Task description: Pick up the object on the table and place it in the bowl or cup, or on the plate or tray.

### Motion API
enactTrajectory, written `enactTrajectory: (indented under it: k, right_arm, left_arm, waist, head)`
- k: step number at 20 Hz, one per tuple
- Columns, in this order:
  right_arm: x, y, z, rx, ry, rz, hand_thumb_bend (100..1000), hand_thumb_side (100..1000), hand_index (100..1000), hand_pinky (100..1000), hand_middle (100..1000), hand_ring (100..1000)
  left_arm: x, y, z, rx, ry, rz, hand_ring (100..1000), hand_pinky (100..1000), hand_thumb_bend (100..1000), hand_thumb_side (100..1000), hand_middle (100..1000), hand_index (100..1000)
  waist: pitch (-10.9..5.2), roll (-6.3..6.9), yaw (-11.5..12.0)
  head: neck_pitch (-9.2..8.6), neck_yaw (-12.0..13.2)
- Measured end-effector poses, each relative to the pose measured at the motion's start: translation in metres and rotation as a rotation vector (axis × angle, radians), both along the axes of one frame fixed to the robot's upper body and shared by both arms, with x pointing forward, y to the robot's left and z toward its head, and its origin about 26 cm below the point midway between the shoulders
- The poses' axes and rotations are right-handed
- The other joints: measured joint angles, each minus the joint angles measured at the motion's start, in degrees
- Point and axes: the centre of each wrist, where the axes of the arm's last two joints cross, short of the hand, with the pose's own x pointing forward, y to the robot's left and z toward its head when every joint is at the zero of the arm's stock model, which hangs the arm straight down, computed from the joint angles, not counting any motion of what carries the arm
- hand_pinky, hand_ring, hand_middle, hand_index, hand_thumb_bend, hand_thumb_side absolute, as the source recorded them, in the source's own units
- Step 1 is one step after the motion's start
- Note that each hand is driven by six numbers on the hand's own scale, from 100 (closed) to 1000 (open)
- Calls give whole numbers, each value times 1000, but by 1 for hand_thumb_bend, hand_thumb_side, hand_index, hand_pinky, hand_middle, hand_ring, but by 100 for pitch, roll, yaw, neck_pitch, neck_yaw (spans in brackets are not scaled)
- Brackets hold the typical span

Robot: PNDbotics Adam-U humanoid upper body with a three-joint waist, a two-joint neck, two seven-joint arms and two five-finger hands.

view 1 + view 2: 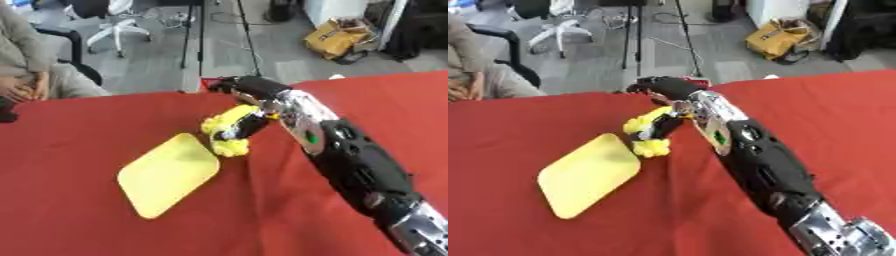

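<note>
Right robot hand (249,107) reaches in from the lower right across the red counter (79,220). Its fingers are open and stretched out over a yellow toy (229,131), a lumpy figure with darker patches I cannot make out in detail. The toy is just beside the upper right corner of the yellow tray (168,174), its lower end close to the tray's edge; I cannot tell whether it touches the cloth.

Handling, as I judge it: the toy looks light, likely hollow plastic or rubber. Its knobbly shape gives the fingers places to catch, so slipping seems a small risk, but the bumps could let it twist in the grasp. Nothing about it looks fragile. I would take it round the thicker upper body and leave the knobbly lower end free so it meets the tray first. The tray looks thin and flat with a shallow lip; a dropped toy could roll or bounce off, so a low release suits it.

Count:
- one yellow toy
- one yellow tray
- one robot hand in view, the right

The left robot hand shows in neither view. I see no bowl, cup or plate on the counter.
</note>
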Motion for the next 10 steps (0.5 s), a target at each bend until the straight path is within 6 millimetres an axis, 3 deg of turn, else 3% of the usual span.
enactTrajectory:
  k: [10]
  right_arm:
    - [5, -19, -25, -72, 126, -108, 625, 409, 968, 854, 884, 850]
  left_arm:
    - [0, 0, 0, 1, 0, 1, 626, 613, 776, 826, 724, 807]
  waist:
    - [0, 3, -1]
  head:
    - [1, 15]
